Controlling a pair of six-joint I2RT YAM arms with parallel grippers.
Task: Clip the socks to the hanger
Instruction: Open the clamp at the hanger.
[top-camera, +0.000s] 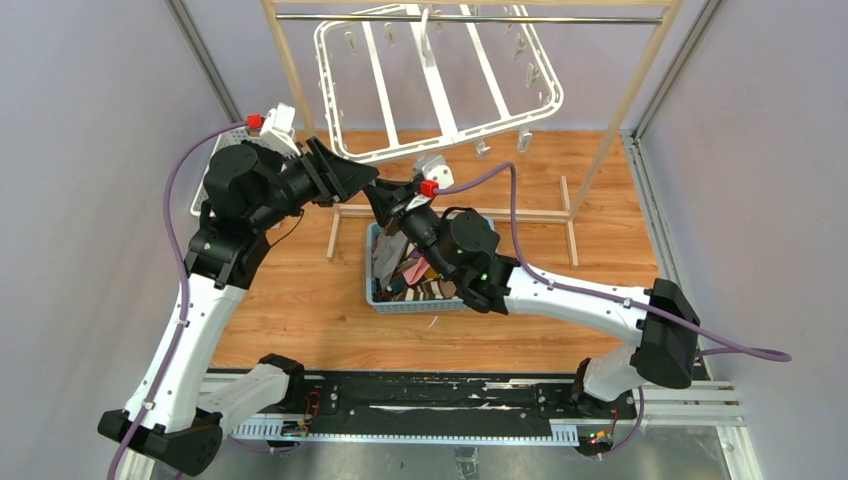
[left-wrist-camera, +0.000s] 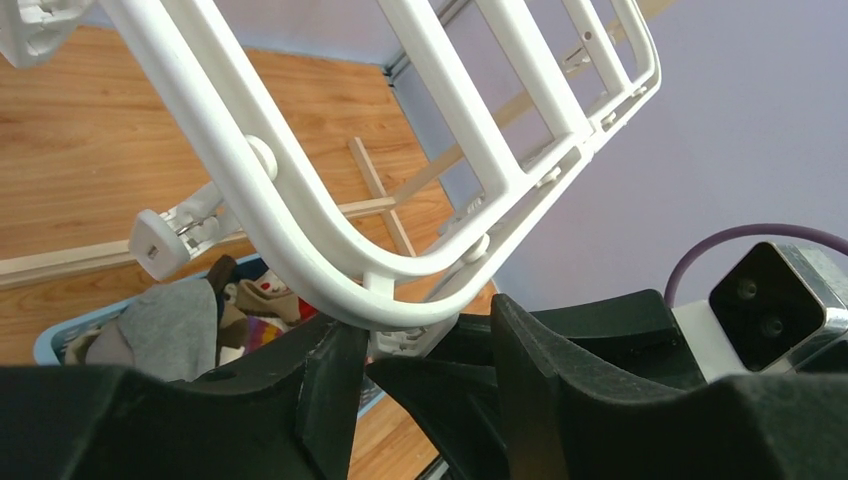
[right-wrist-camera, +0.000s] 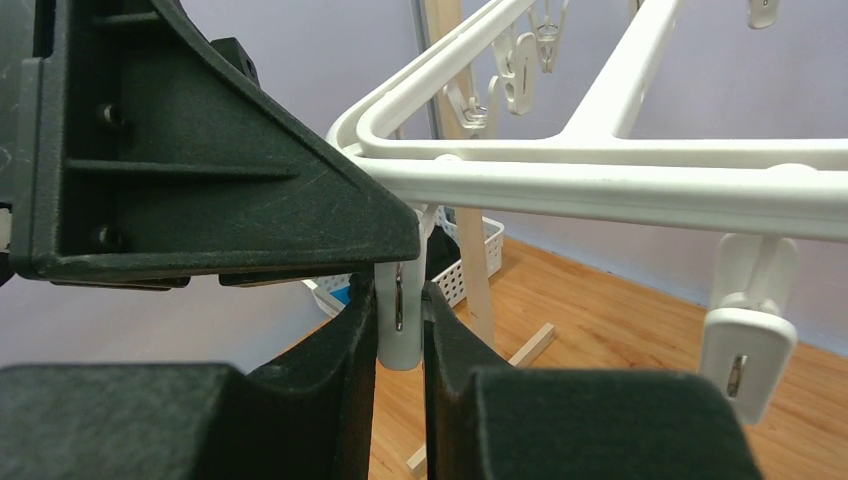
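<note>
The white hanger (top-camera: 440, 90) hangs tilted from the metal rail, and its near corner shows in the left wrist view (left-wrist-camera: 300, 230) and the right wrist view (right-wrist-camera: 620, 180). My right gripper (top-camera: 388, 200) (right-wrist-camera: 400, 310) is shut on a white clip (right-wrist-camera: 398, 352) dangling under that corner. My left gripper (top-camera: 366, 182) (left-wrist-camera: 425, 380) is open just below the same corner, with its jaws either side of the clip (left-wrist-camera: 410, 340) and the right finger. It holds nothing. The socks (top-camera: 415, 275) (left-wrist-camera: 250, 300) lie heaped in a blue basket (top-camera: 375, 292) below.
The wooden rack (top-camera: 300, 90) with its metal rail (top-camera: 470, 17) stands around the hanger, its base bars on the wood floor. A white perforated basket (right-wrist-camera: 470, 250) sits at the far left. Another clip (right-wrist-camera: 748, 345) hangs to the right. Pale lavender walls close in on both sides.
</note>
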